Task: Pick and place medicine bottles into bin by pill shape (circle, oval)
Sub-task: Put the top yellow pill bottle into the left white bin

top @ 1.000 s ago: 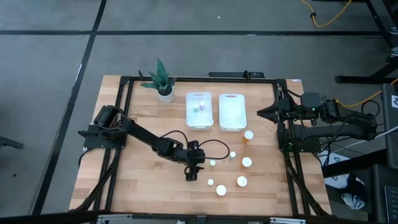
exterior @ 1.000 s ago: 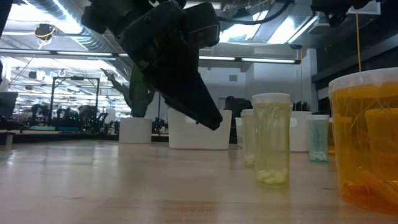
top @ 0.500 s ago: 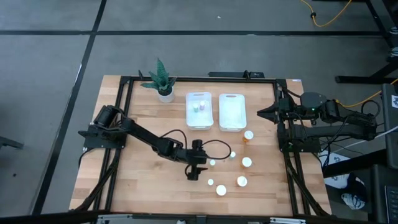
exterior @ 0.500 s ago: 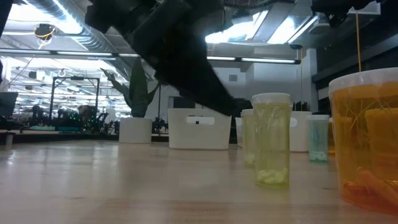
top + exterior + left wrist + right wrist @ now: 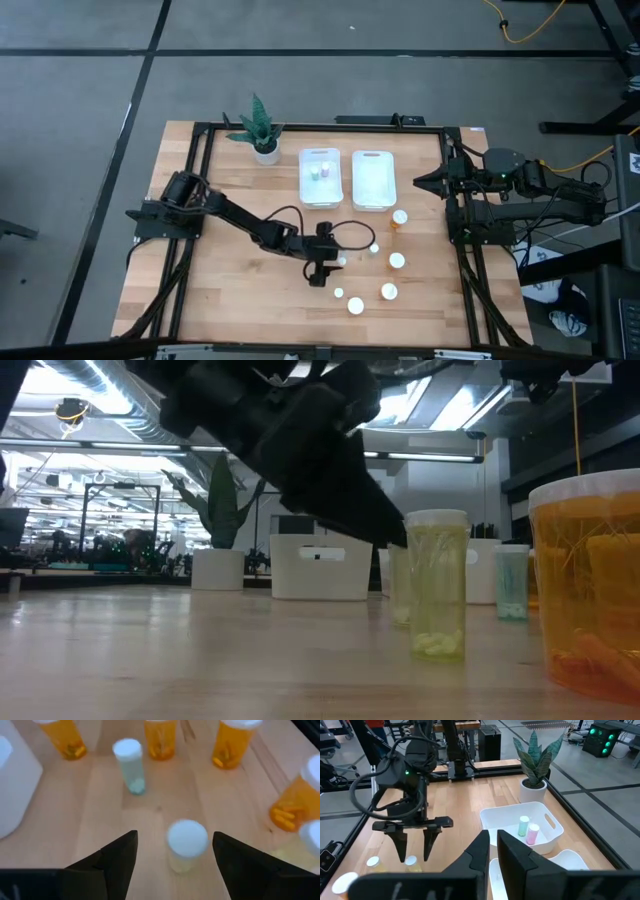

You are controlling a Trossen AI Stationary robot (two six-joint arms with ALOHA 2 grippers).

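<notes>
Medicine bottles: high view shows a loose group of white-capped round bottles (image 5: pixel 397 260) standing on the right half of the light wooden bench (image 5: pixel 230 290), from its middle toward the front. Two small bottles, one pale green and one pink (image 5: pixel 318 171), sit in the left white plastic bin (image 5: pixel 319 196); the right white plastic bin (image 5: pixel 373 180) is just beside it. Green plant in a white pot (image 5: pixel 262 130) stands at the back, left of the bins. Left gripper (image 5: pixel 318 275) reaches to the bench middle, beside a small white-capped bottle (image 5: pixel 341 262). Right gripper (image 5: pixel 422 181) parked at the right edge, near the right bin.

Low view: pale green clear bottle (image 5: pixel 437 584) stands upright on the bench, dark left arm hanging above and just left of it. Big amber bottle (image 5: pixel 590 592) at far right.

Left wrist view: jaws wide, a whitish bottle with white cap (image 5: pixel 186 845) between the fingers, not touched. Amber bottles (image 5: pixel 231 741) and one pale green bottle (image 5: pixel 129 764) beyond.

Right wrist view: right jaws narrow, holding nothing. Left gripper (image 5: pixel 413 851) open over a small bottle (image 5: pixel 411 863).
</notes>
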